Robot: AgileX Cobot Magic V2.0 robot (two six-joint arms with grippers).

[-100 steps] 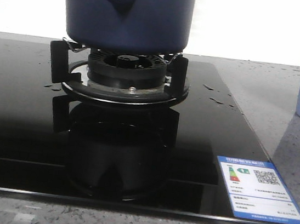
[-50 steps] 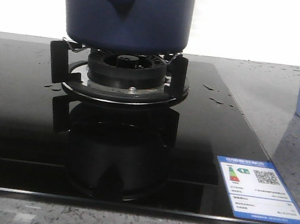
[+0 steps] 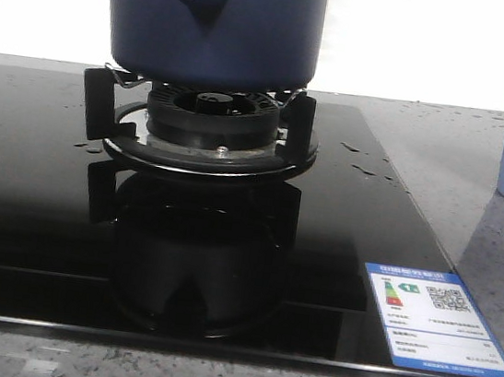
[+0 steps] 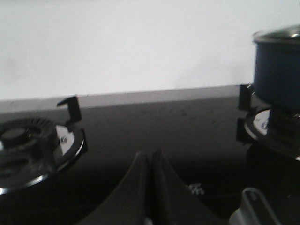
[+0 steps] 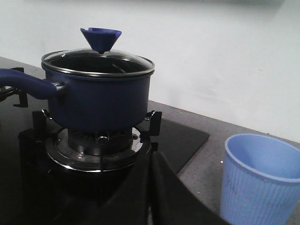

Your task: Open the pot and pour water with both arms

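On the burner (image 3: 213,132), pot (image 5: 101,101) with lid (image 5: 97,61) on — nothing started; left gripper (image 4: 151,161) and right gripper (image 5: 150,161) pressed together, empty; cup (image 5: 260,180) waiting.

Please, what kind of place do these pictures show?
Most likely a kitchen counter with a gas hob. A lidded pot stands on a burner set in a black glass cooktop, a cup stands on the speckled counter beside it, and a plain white wall is behind.

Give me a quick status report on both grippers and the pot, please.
Left gripper shut, empty. Right gripper shut, empty. Pot on burner, glass lid still on. Cup beside the hob; nothing in the way.
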